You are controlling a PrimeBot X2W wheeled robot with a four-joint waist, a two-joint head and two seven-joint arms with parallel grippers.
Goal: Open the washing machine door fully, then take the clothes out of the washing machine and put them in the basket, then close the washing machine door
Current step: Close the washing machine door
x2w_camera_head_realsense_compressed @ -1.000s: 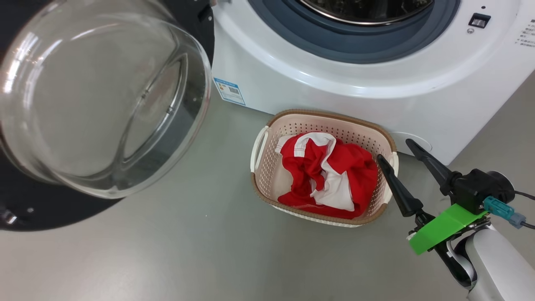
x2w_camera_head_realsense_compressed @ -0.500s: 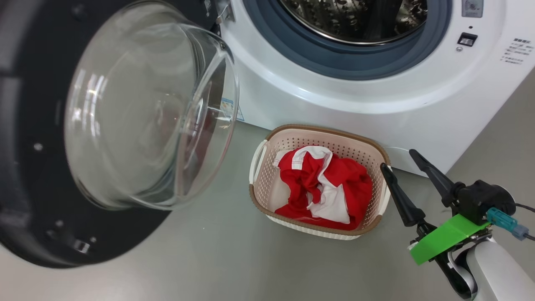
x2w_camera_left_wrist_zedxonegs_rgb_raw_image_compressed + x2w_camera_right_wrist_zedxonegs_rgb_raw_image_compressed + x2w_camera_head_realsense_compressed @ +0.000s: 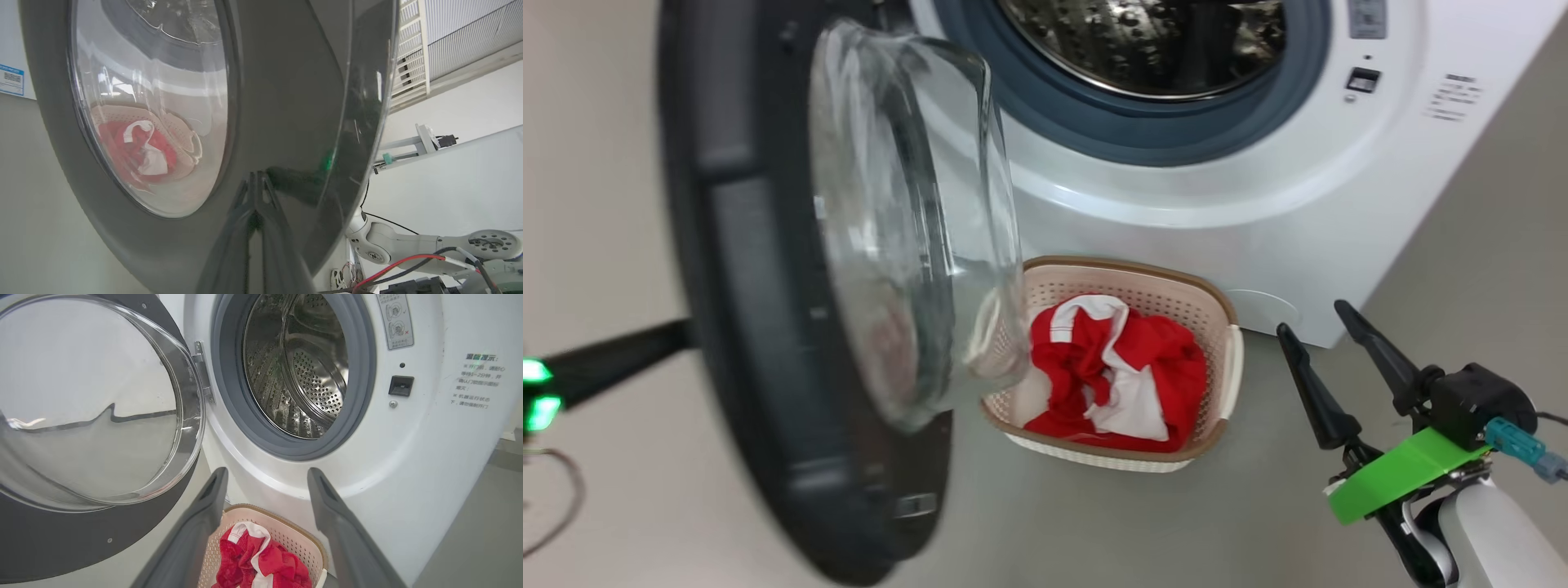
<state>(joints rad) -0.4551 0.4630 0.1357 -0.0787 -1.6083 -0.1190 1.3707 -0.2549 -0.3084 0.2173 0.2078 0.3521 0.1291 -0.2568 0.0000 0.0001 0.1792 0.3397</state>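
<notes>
The washing machine (image 3: 1176, 204) stands with its drum mouth (image 3: 298, 367) uncovered and bare steel inside. The washing machine door (image 3: 752, 327) is half swung, its black rim edge-on, its glass bowl towards the basket. My left gripper (image 3: 678, 333) is shut, and its tips (image 3: 255, 216) press on the door's glossy outer face (image 3: 286, 102). The basket (image 3: 1213, 302) sits on the floor before the machine with the red and white clothes (image 3: 1111, 367) heaped in it. My right gripper (image 3: 1313, 318) hangs open and holds nothing, to the basket's right; it points towards the machine's front.
Grey floor surrounds the basket. A thin cable (image 3: 556, 506) lies at the lower left. The latch socket (image 3: 1362, 79) sits right of the drum mouth. Robot parts and red and black wires (image 3: 429, 261) show beyond the door's edge.
The door has swung from wide open towards the machine, now nearly edge-on. My left arm has come into sight behind it. The camera shifted; the right gripper has moved a little away from the basket; the basket and clothes stay put.
</notes>
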